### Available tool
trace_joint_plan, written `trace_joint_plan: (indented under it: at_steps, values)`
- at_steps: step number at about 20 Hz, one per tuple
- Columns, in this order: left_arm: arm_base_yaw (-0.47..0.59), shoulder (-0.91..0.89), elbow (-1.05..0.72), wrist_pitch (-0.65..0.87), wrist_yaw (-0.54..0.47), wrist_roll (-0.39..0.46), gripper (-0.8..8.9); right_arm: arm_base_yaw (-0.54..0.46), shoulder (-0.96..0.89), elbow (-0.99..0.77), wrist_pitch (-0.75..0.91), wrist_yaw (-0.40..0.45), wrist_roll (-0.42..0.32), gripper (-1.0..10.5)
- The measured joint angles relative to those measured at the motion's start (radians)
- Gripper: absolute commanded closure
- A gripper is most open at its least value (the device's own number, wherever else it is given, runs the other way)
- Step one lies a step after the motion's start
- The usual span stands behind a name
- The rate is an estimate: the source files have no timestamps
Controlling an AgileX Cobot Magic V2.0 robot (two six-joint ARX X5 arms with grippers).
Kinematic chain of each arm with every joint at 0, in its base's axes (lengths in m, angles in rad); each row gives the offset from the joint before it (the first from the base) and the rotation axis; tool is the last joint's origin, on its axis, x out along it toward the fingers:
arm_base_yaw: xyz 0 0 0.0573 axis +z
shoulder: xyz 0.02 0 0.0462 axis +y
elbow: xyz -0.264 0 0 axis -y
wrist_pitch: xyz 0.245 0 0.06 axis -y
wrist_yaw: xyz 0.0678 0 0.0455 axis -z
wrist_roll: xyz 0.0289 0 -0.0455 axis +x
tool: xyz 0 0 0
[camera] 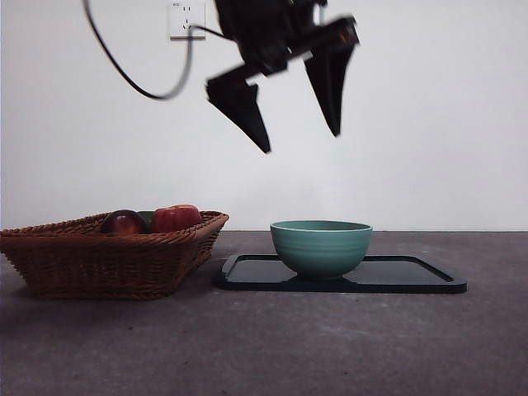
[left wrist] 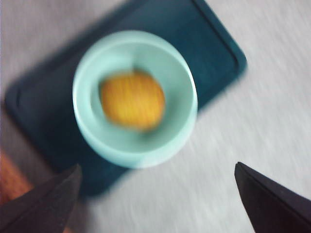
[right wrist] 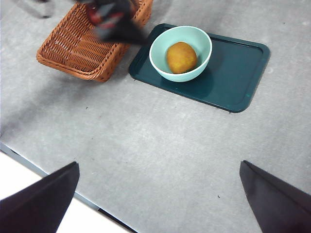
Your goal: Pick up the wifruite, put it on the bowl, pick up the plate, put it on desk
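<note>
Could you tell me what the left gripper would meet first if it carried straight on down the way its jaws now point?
Most likely the bowl, or the wifruite lying inside it. The left gripper hangs open above the bowl's left side, so it might meet the dark tray beside it instead; depth is unclear.

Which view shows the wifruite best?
The right wrist view: the wifruite lies sharp and unobstructed inside the bowl. The left wrist view shows it closer but blurred. In the front view the bowl's wall hides it.

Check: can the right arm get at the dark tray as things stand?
Probably yes. The right gripper is open and empty, with bare desk before the tray. But the bowl holding the wifruite sits on it.
</note>
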Motion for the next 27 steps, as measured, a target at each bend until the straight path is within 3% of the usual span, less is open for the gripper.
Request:
trace_joint_plan:
  at_steps: [4,10,21,27]
  values:
    - [0.009,0.138,0.146,-0.002,0.0,0.0,3.13,0.0,0.0,0.0,-0.002,-0.018,0.0,3.8]
    - [0.034,0.282,0.178,0.011,0.0,0.005,3.13,0.0,0.0,0.0,-0.035,-0.024,-0.001,3.8]
    - [0.029,0.307,0.181,0.062,-0.005,0.037,3.13,0.0,0.0,0.0,-0.051,-0.025,-0.001,3.8]
    - [0.002,0.347,0.182,0.064,-0.072,0.04,3.14,0.0,0.0,0.0,-0.051,-0.048,-0.001,3.8]
